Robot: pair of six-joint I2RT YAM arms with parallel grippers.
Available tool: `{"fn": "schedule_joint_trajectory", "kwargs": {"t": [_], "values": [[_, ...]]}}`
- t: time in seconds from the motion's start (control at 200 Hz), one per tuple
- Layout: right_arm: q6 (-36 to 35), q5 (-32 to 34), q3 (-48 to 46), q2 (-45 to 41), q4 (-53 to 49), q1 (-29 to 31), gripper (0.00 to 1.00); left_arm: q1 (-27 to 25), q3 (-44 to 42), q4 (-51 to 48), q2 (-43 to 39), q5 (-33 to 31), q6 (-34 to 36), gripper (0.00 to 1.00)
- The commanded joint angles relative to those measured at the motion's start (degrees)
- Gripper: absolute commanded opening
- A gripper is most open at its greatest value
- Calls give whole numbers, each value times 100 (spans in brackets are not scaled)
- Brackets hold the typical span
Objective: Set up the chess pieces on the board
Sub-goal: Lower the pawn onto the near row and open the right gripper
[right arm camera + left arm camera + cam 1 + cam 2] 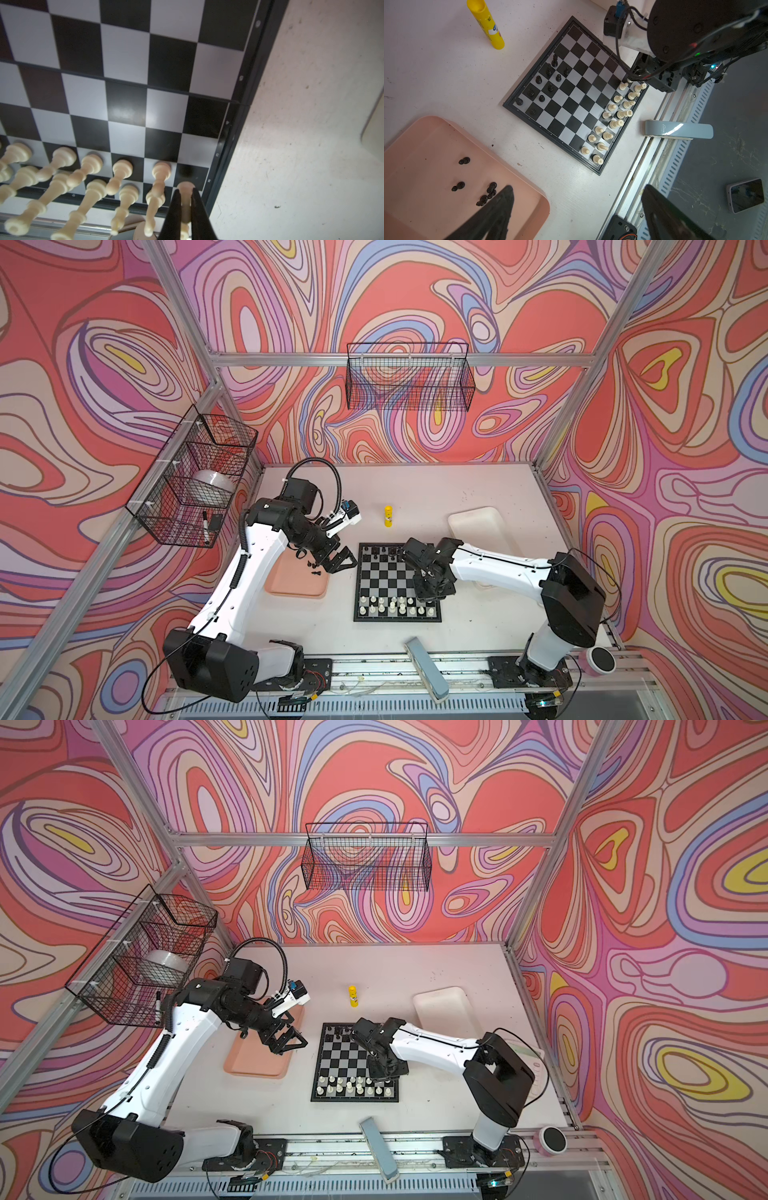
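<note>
At the board (124, 99)'s near right corner: your right hand (185, 193), clenched on a cream-white piece (185, 186). Seat it upright, centred, before releasing. Left hand (341, 563): released, empty.

light: bright, even — from overhead
glare: soft sheen on board (124, 112)
blur: white pieces (91, 166) smeared near lens
edges: top views bowed

White table (415, 497) with the board (388, 577), pink tray (291, 589), white tray (478, 522) and upright yellow glue stick (388, 516)
</note>
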Motion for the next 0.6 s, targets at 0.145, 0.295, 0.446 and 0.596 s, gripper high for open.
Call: {"fn": "schedule_joint_trajectory", "kwargs": {"t": [0.145,0.295,0.446,0.596], "values": [[66,116,-190,116,83,31,6,48,-67,-120,-146,154,13,97],[73,80,-214,142,166,23,7,49,-43,-123,-128,163,13,97],[79,63,-271,200,220,31,7,48,-41,-126,-129,163,13,97],[81,63,-251,176,237,25,10,48,-32,-129,-129,144,26,97]]}}
